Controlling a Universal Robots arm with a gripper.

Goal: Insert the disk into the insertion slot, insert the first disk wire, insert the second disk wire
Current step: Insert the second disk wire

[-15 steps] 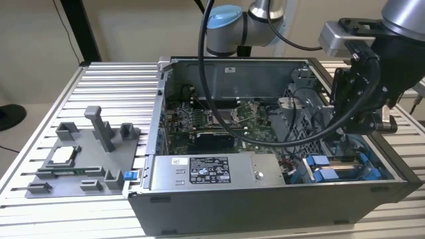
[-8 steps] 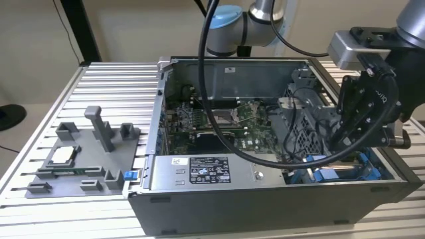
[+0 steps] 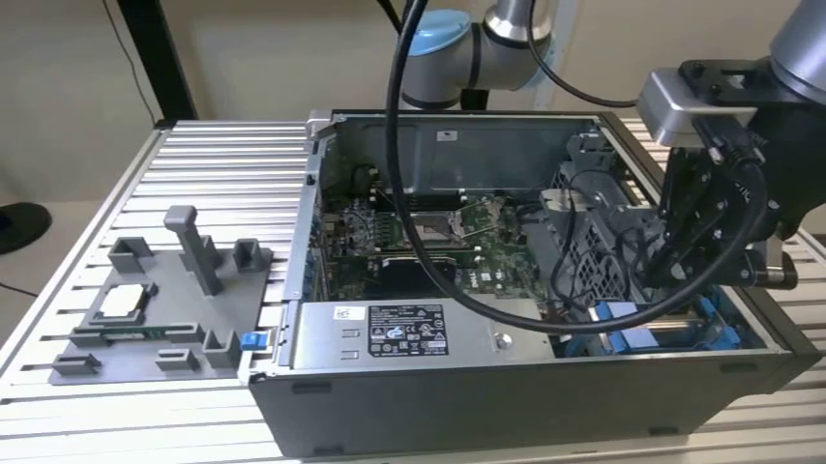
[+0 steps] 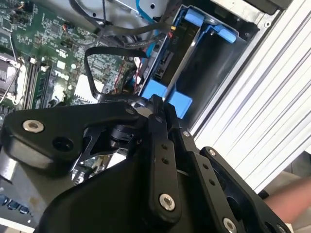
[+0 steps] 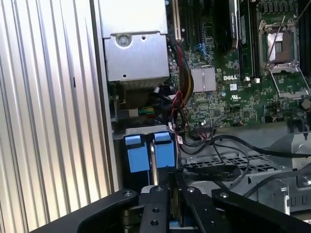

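Landmark: the open computer case (image 3: 516, 387) lies on its side on a ribbed metal table (image 3: 207, 164); every place below is given relative to this case.
Arm: it reaches down over the case's end at the exterior view's right, with black cables (image 3: 427, 193) looping from it across the case's open top.
Gripper: the gripper (image 4: 158, 104) is about level with the case's open top at that same end; in both wrist views its two black fingers (image 5: 160, 194) stand close together, closed on the thin edge of the disk.
Disk: the disk (image 5: 152, 155) stands on edge in its bright blue frame, inside the corner bay of the case, showing in the first wrist view as a narrow silver strip between two blue tabs.
Insertion slot: the insertion slot (image 4: 218, 63) is the dark bay in the case's corner beside the outer wall; the disk sits partly within it, and how deep it is seated I cannot tell.
Motherboard: the green motherboard (image 3: 427, 232) covers the case floor, towards the middle from the slot.
Power-supply box: the grey labelled power-supply box (image 3: 400, 333) lies along the case's near wall in the exterior view.
Wires: a bundle of coloured wires (image 5: 182, 92) runs inside the case between the power-supply box and the slot.
Fixture: a grey plastic fixture (image 3: 155, 300) rests on the table outside the case, at the exterior view's left.
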